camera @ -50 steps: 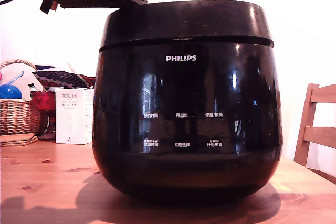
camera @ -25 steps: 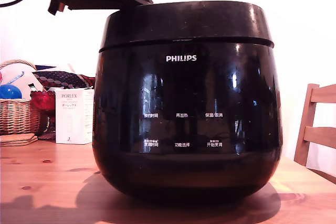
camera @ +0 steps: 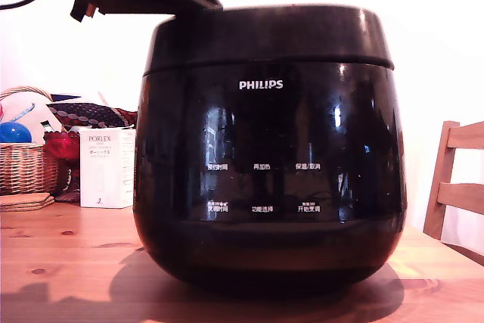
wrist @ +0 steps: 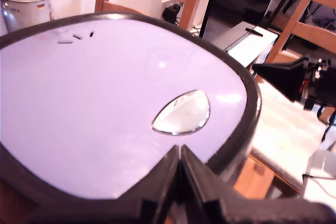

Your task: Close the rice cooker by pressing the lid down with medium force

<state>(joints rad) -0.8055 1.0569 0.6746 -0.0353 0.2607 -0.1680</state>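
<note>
Mostly pincer (wrist: 179, 157) tips over lid (wrist: 105, 98)

Glossy black rice cooker (camera: 265, 149) upright on wood, domed lid (camera: 268, 32) down

Pine table (camera: 68, 262), wooden chair (camera: 457, 187) (bright white wall (camera: 439, 51) behind)
</note>
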